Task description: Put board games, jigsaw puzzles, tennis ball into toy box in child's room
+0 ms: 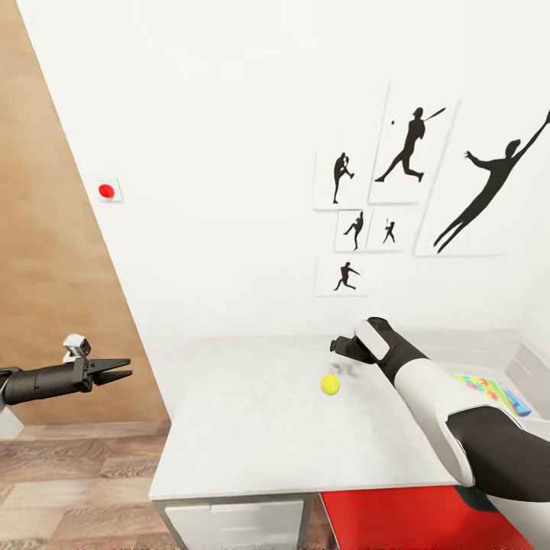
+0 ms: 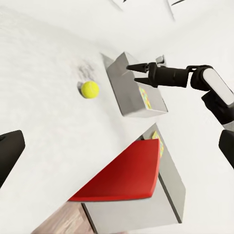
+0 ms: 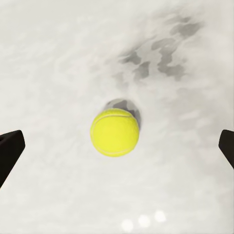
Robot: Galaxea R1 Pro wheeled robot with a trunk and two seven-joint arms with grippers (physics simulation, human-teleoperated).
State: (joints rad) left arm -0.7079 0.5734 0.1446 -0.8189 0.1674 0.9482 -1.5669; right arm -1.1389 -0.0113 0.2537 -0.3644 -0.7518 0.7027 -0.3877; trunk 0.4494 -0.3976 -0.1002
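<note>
Our right arm's gripper (image 2: 130, 71) hung spread above the tennis ball (image 3: 115, 132) on the table (image 1: 252, 435); we feared a clumsy pinch would roll it away.

A white-topped table (image 1: 252, 428) stands against the white wall of the child's room, pale drawers showing under its front edge. A yellow-green tennis ball (image 1: 330, 383) sits alone on the open top, a soft mottled shadow just behind it. At the table's far right end rests a light-grey toy box (image 1: 527, 367) with sloping sides, colourful toys inside it. Wood-plank floor (image 1: 76, 489) runs along the table's left side.
</note>
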